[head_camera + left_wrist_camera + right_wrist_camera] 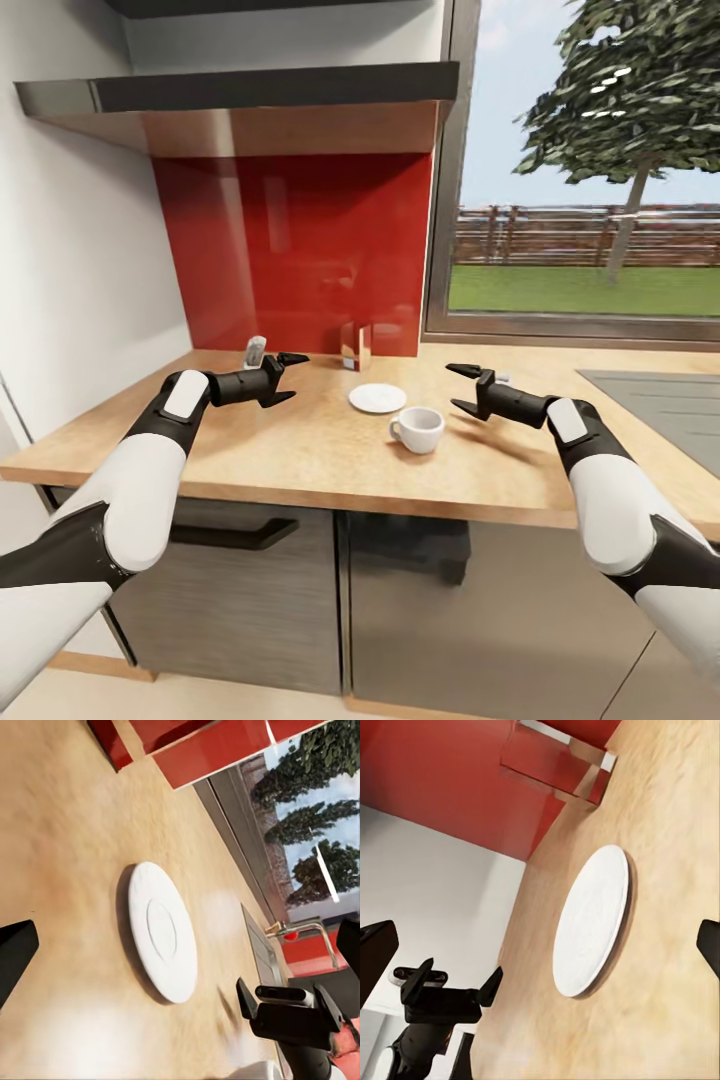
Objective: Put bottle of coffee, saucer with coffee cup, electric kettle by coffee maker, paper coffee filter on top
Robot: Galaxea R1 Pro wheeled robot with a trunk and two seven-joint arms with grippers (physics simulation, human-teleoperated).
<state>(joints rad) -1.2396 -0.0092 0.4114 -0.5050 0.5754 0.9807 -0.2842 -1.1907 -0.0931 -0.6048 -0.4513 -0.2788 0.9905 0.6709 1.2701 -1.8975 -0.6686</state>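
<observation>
A white saucer (377, 398) lies on the wooden countertop (300, 450) below the red backsplash. Just in front of it and to its right, a white coffee cup (418, 428) stands upright on the bare counter. My left gripper (285, 375) hovers open to the left of the saucer, its fingers pointing toward it. My right gripper (458, 388) hovers open to the right of the cup, pointing left. The left wrist view has the saucer (163, 931) with the right gripper (289, 1009) beyond it. From the right wrist, the saucer (589, 921) and the left gripper (450, 1001) are in sight.
A small brown box (356, 346) and a small grey-white object (256, 351) stand at the back against the backsplash. A sink (660, 400) with a faucet (300, 930) is set into the counter at the right. A shelf (250, 95) hangs overhead, and a window is on the right.
</observation>
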